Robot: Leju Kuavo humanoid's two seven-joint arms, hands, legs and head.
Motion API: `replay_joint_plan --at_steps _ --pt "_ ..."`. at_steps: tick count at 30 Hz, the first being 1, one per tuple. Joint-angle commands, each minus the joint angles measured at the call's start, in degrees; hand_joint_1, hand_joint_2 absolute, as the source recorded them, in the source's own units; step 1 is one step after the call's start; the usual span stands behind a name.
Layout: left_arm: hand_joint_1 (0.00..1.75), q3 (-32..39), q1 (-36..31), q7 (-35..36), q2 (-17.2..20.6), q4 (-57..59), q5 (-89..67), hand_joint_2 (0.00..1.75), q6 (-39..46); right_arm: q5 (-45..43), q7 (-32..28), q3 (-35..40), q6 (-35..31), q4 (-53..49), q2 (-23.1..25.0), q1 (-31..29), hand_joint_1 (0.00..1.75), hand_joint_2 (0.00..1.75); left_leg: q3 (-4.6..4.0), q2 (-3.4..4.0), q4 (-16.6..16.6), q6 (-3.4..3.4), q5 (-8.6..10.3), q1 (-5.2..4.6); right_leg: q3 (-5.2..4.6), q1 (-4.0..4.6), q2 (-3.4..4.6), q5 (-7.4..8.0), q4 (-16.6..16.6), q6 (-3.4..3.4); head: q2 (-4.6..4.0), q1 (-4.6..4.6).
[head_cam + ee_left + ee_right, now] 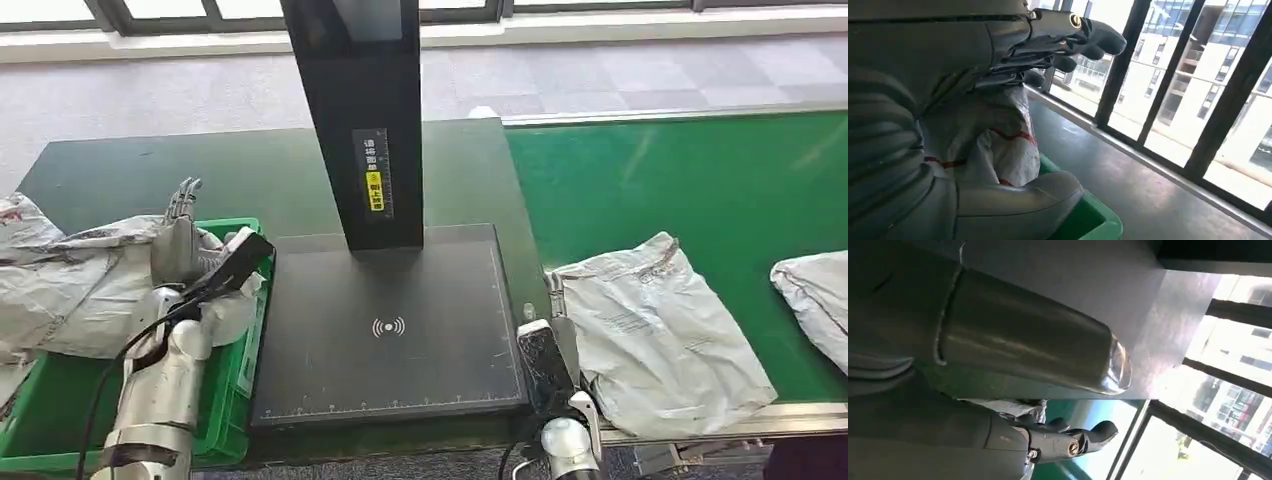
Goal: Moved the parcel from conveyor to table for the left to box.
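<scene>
Resting on the green conveyor (pixel 700 170) at 3 o'clock, the grey parcel (pixel 655 330) touches the right hand (pixel 560 325), fingers spread, empty. Left hand (pixel 180 235), at 9 o'clock, hovers spread over the green box (pixel 240 390).

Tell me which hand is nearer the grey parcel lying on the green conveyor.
Right. The right hand sits at the parcel's near edge; the left hand is across the scanner pad, over the green bin.
</scene>
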Motion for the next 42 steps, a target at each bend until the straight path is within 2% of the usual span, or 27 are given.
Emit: replay_joint_plan --at_steps 1,2,3,6,9,11,13,16,19,21,22,25,28,31,32,36,38,42 --pt "0.0 -3.9 -17.5 6.0 10.5 20.3 -10.6 1.75 -8.8 -0.2 0.0 -5.2 0.4 2.0 0.5 0.2 0.0 0.0 -0.07 -0.33 0.1 0.02 0.03 0.09 0.09 0.12 -0.49 -0.09 0.0 -0.05 0.0 0.0" --pt "0.0 -4.4 -22.8 4.9 12.4 25.8 -12.1 1.75 -11.5 -0.2 0.1 -5.5 0.8 1.5 0.5 0.5 0.0 0.0 -0.14 -0.25 0.1 0.0 0.03 0.11 0.0 0.13 -0.35 -0.06 0.0 -0.07 0.0 0.0" --pt "0.0 -4.2 -24.3 4.8 12.9 26.9 -12.1 1.75 -11.7 -0.2 0.2 -5.6 0.9 1.4 0.5 0.5 0.0 0.0 -0.15 -0.33 0.1 0.0 0.05 0.13 0.01 0.15 -0.49 -0.08 0.1 -0.09 0.0 -0.02" --pt "0.0 -4.3 -24.8 4.4 13.0 27.9 -12.4 1.75 -11.5 -0.2 0.2 -5.7 1.0 1.3 0.6 0.6 0.0 0.0 -0.18 -0.41 0.1 -0.03 0.12 0.13 -0.05 0.16 -0.68 -0.05 0.1 -0.12 0.0 0.0" --pt "0.0 -4.3 -24.0 4.4 12.6 27.9 -12.5 1.75 -10.7 -0.2 0.2 -5.7 0.9 1.3 0.6 0.6 0.0 0.0 -0.05 -0.05 0.0 -0.12 0.1 0.08 -0.05 0.1 -0.19 0.04 0.0 -0.09 0.0 0.0" --pt "0.0 -4.2 -23.9 4.4 12.5 27.9 -12.5 1.75 -10.5 -0.2 0.2 -5.7 0.9 1.3 0.6 0.6 0.0 0.0 -0.01 -0.1 -0.1 -0.1 0.11 0.06 0.02 0.09 -0.3 0.04 0.0 -0.13 0.0 0.0" --pt "0.0 -4.0 -28.3 4.2 14.2 30.5 -12.5 1.75 -12.8 -0.2 0.4 -6.1 0.8 1.2 0.7 0.8 0.0 0.0 -0.01 -0.21 0.0 -0.08 0.09 0.12 0.09 0.15 -0.47 -0.01 0.0 -0.13 0.0 0.0" --pt "0.0 -3.4 -38.5 7.9 18.2 35.2 -14.2 1.75 -12.4 -0.3 0.6 -7.2 1.0 0.4 0.7 1.8 0.0 0.0 -0.3 -0.13 0.2 -0.14 0.07 0.2 -0.2 0.23 -0.31 0.03 0.1 -0.16 0.0 -0.02" --pt "0.0 -4.1 -41.7 15.8 19.9 34.7 -19.9 1.75 -9.6 -0.1 0.7 -8.2 1.2 -1.6 1.3 3.1 0.0 0.0 -0.41 -0.27 0.3 -0.17 0.06 0.3 -0.28 0.34 -0.49 -0.03 0.2 -0.2 0.0 -0.02" --pt "0.0 -3.4 -41.8 16.5 20.8 33.7 -20.4 1.75 -9.7 0.1 0.8 -8.5 1.3 -2.1 1.5 3.6 0.0 0.0 -0.33 -0.27 0.2 -0.18 0.07 0.28 -0.22 0.33 -0.55 -0.06 0.2 -0.22 0.0 -0.02" --pt "0.0 -2.1 -41.8 16.9 21.4 32.3 -20.3 1.75 -8.9 0.2 1.0 -8.8 1.2 -2.5 1.5 3.9 0.0 0.0 -0.27 -0.08 0.1 -0.22 0.1 0.25 -0.26 0.29 -0.29 0.04 0.1 -0.26 0.0 -0.02" --pt "0.0 2.8 -40.6 15.0 22.0 27.2 -19.2 1.75 -7.1 0.6 1.2 -9.9 1.6 -2.7 1.7 4.2 0.0 0.0 -0.25 0.1 0.0 -0.26 0.12 0.24 -0.28 0.26 -0.05 0.12 0.1 -0.26 0.0 -0.02" --pt "0.0 5.2 -34.7 17.2 20.8 18.9 -20.1 1.75 -0.8 1.1 1.3 -10.2 1.2 -2.0 2.1 4.1 0.0 0.0 -0.19 0.14 0.0 -0.23 0.12 0.24 -0.24 0.27 -0.07 0.11 0.1 -0.26 0.0 0.0" --pt "0.0 7.3 -27.7 15.9 16.1 8.5 -19.3 1.75 5.2 1.2 1.4 -10.2 0.6 -2.0 2.4 4.0 0.0 0.0 0.02 0.11 -0.2 -0.2 0.15 0.18 -0.04 0.21 -0.12 0.09 -0.1 -0.26 0.0 -0.02" --pt "0.0 7.7 -25.8 14.3 13.9 4.2 -17.7 1.75 6.7 1.2 1.4 -10.2 0.5 -2.1 2.4 4.0 0.0 0.0 -0.15 0.0 -0.1 -0.22 0.19 0.15 -0.18 0.16 -0.15 0.11 0.0 -0.25 0.0 -0.02" --pt "0.0 6.1 -21.9 9.2 9.4 -6.4 -9.5 1.75 9.9 0.9 1.3 -10.7 0.2 -2.7 2.5 4.0 0.0 0.0 -0.17 -0.29 -0.1 -0.17 0.2 0.17 -0.07 0.21 -0.49 0.05 -0.1 -0.23 0.0 -0.02" --pt "0.0 3.7 -18.2 2.2 7.0 -14.2 4.4 1.75 10.1 -0.5 0.3 -11.6 -1.7 -3.5 2.7 4.1 0.0 0.0 -0.2 -0.26 0.0 -0.17 0.16 0.19 -0.08 0.23 -0.42 0.04 -0.1 -0.23 0.0 -0.02" --pt "0.0 2.4 -15.7 1.0 6.4 -17.3 7.7 1.75 10.9 -0.8 -0.1 -11.6 -2.0 -4.0 2.4 4.2 0.0 0.0 -0.17 -0.14 -0.1 -0.2 0.15 0.11 -0.11 0.14 -0.31 0.08 -0.1 -0.22 0.0 -0.02"
